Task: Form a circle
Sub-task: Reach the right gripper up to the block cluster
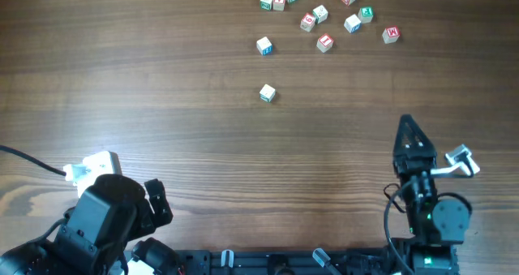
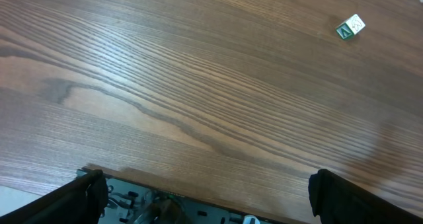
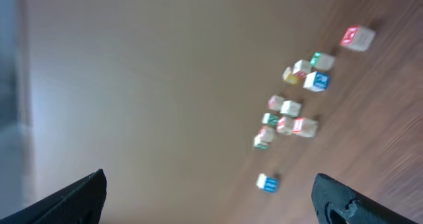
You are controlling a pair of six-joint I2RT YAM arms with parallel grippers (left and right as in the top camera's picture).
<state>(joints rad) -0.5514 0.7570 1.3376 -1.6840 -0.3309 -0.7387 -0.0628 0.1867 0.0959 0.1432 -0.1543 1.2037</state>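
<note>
The letter cubes (image 1: 320, 15) lie in a loose scatter, not a ring, on the far side of the brown wooden tabletop (image 1: 146, 80), toward the right. One lone cube (image 1: 268, 93) sits nearer. The left gripper (image 2: 208, 191) and the right gripper (image 3: 208, 197) both stand wide and empty, well apart from them.

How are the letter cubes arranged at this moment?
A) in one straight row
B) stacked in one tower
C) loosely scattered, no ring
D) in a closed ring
C: the letter cubes lie scattered unevenly toward the far side of the table, with one stray cube apart nearer the middle.
</note>
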